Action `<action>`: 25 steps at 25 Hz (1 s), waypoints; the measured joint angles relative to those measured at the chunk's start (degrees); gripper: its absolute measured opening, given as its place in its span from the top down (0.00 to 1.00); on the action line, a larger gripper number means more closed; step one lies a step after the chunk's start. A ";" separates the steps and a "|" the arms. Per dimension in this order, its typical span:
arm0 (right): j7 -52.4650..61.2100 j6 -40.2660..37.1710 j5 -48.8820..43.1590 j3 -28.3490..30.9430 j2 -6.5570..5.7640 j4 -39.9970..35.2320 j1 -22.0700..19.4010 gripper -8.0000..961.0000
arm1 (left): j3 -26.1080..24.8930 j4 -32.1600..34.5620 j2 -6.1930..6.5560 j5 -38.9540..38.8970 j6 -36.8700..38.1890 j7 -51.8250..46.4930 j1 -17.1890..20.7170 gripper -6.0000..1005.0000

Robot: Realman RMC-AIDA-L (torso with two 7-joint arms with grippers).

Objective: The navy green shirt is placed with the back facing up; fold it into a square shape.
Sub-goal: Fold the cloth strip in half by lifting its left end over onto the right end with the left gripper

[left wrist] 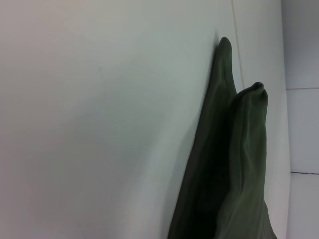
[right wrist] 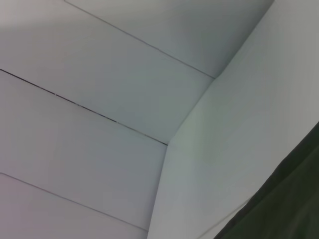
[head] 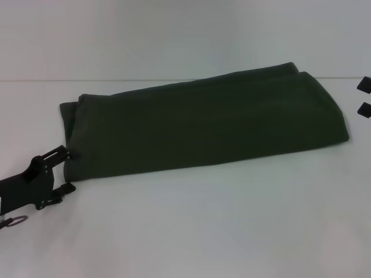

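Your navy green shirt (head: pixel 203 124) lies on the white worktop (head: pixel 191 231) folded into a long band, plain side up, no lettering showing. It runs across the middle of the head view from about 8 o'clock up toward 2 o'clock, with a layered edge visible along the far side and at the end toward 2 o'clock.

Your left pincer (head: pixel 68 171) is down at 8 o'clock, right at the near-left corner of the band. Its two dark fingertips (head: pixel 68 155) are spread, one just touching the cloth's end edge, the other below the corner on the worktop side. It is pinching nothing that you can see. From the left wrist view you look along the band: two rounded folded ends (left wrist: pixel 251 99) stand side by side, resting on the worktop, and the pincer's own fingers are out of shot there.

Your right pincer (head: pixel 364 97) barely enters the head view at 3 o'clock: two small black tips at the frame's edge, one above the other with a gap between them, so spread, and clear of the shirt's right end. The right wrist view gives you mostly white wall panels (right wrist: pixel 99 99), with a dark wedge of the shirt (right wrist: pixel 289 199) in one corner.
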 joint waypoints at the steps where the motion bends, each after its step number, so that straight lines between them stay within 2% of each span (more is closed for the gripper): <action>1: 0.01 0.00 -0.02 0.13 0.00 0.00 0.00 0.03 | 0.02 0.00 -0.01 -0.01 -0.12 -0.13 -0.13 0.08; 16: 0.04 -0.01 0.14 0.79 -0.10 0.09 -0.09 0.03 | -0.55 0.00 0.00 -0.40 -0.27 -2.41 0.09 0.08; 25: 0.04 0.04 0.07 1.27 -0.09 0.09 -0.30 0.03 | -0.27 -1.36 -0.05 -0.16 -2.59 -2.74 -2.33 0.08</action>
